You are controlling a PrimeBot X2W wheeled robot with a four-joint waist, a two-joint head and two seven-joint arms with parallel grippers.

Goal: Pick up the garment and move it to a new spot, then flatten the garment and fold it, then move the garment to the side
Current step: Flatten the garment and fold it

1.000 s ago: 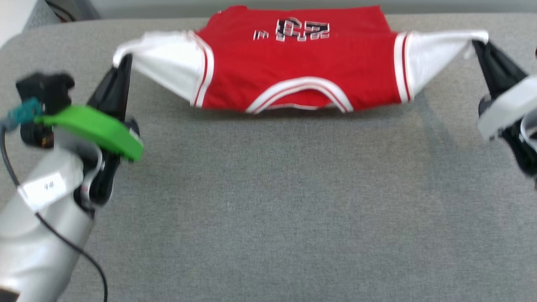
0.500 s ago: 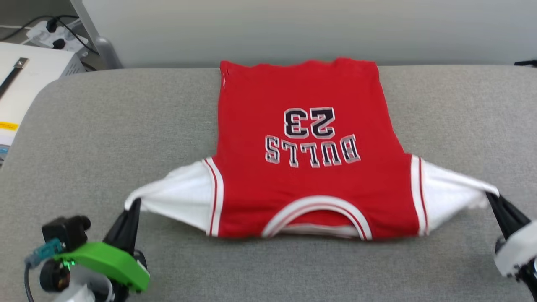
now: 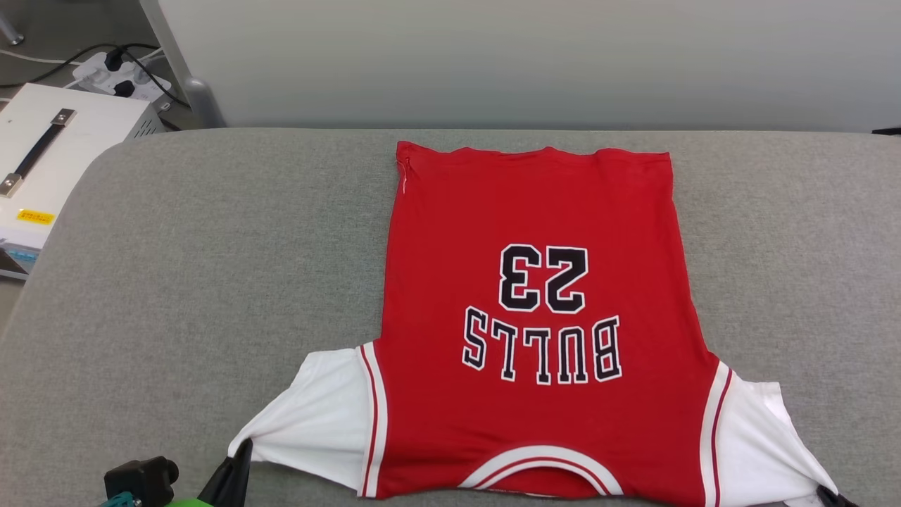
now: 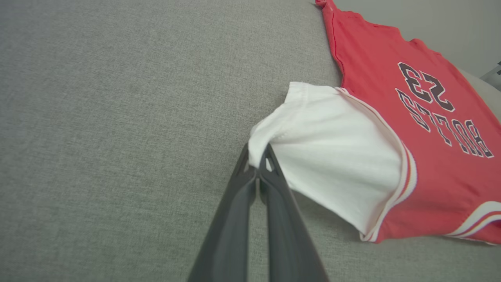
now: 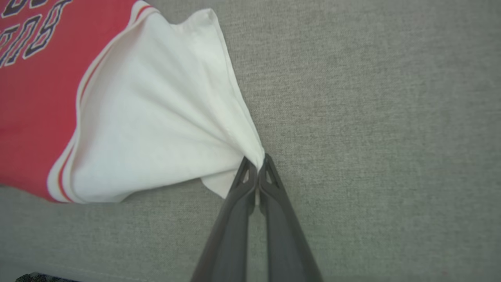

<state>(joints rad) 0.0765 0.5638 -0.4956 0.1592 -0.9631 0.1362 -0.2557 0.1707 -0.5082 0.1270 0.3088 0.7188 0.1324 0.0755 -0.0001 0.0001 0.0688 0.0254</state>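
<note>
The garment (image 3: 535, 282), a red jersey with white sleeves and a black "BULLS 23" print, lies spread on the grey table (image 3: 211, 267), hem toward the far edge and collar toward me. My left gripper (image 3: 243, 447) (image 4: 258, 158) is shut on the tip of its left white sleeve (image 4: 332, 152). My right gripper (image 5: 257, 162) is shut on the tip of the right white sleeve (image 5: 156, 117), at the head view's lower right corner (image 3: 827, 493). Both sleeves are stretched outward and slightly raised at the pinched tips.
A white box with a black handle (image 3: 49, 155) and a power strip with cables (image 3: 112, 70) sit off the table's far left corner. A pale wall panel (image 3: 528, 63) runs behind the far edge. Bare grey cloth lies to the left of the jersey.
The garment has been drawn toward me and laid out flat on the table, body now fully spread. The head camera has tilted up, so both grippers sit at the bottom edge.
</note>
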